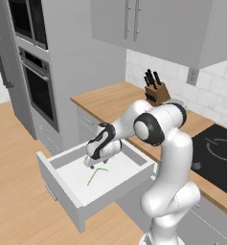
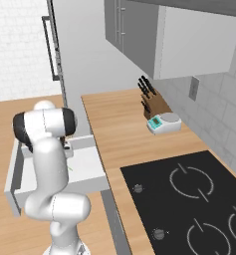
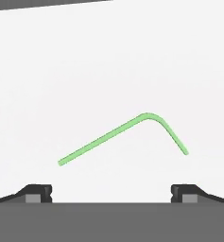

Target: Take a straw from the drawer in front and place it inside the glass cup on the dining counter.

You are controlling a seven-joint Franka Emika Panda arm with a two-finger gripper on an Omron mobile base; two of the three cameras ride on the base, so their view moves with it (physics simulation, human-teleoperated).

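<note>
The drawer [image 1: 62,178] stands pulled out, showing its whitish floor [image 2: 85,160]. On that floor lies the straw [image 1: 96,175], thin and light green, with a bend near one end [image 3: 113,135]. My gripper [image 1: 92,165] hangs just above it inside the drawer, pointing down. It is open, with nothing between its fingers. In the hand view the straw lies a little beyond the two dark fingertips [image 3: 38,191], spanning most of the gap between them, apart from both. The glass cup and the dining counter are out of view.
Behind the drawer runs a wood wall worktop [image 1: 110,100] with a knife block [image 1: 156,91], a kitchen scale [image 2: 164,123] and a black hob [image 2: 189,199]. A tall oven unit [image 1: 38,86] stands to the left. Wall cabinets [image 1: 153,24] hang overhead.
</note>
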